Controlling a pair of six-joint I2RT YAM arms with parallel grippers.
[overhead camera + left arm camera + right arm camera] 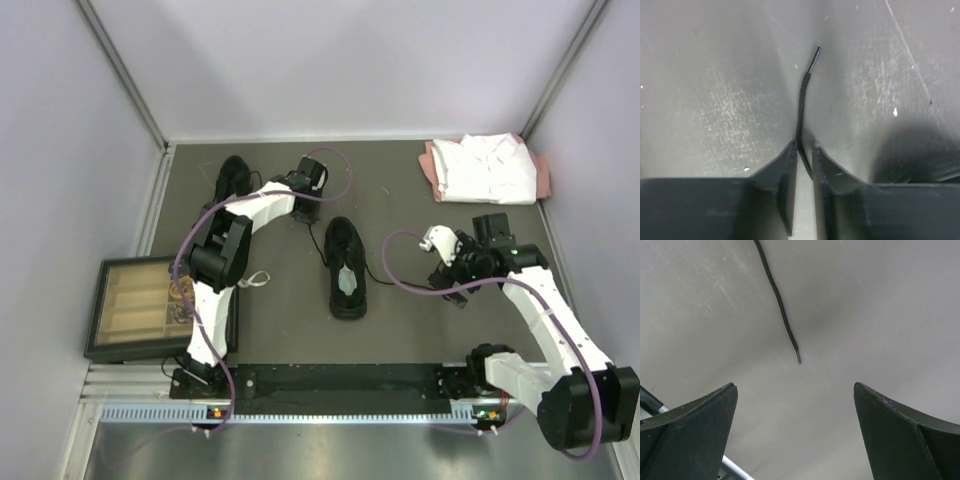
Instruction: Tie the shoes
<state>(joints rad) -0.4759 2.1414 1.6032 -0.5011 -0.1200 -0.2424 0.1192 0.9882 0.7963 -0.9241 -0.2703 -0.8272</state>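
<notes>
Grey table (400, 190), pale walls on three sides. Left gripper (804, 145) is low over the surface, jaws narrow, with a lace end (802, 100) running between them and out toward twelve o'clock, tip bare beyond the fingers. A sliver of gap shows, so I cannot tell if it is truly pinched. Right gripper (794, 386) is spread wide and holds nothing. The other lace end (777, 295) lies flat at its twelve o'clock, apart from both fingers. Both ends seem to trail from the shoe (346, 268) at mid-table, untied, pale insole showing. Step in hand, I judge, is gathering the two ends. Next, the left needs a firm pinch, and the right must drop onto its end and close, before any crossing. Second shoe (234, 178) is at ten o'clock behind the left arm, a folded shirt (487, 168) at one o'clock, a tray (97, 305) at eight o'clock. Nothing blocks the laces, though a thin cord lying flat may slip.
</notes>
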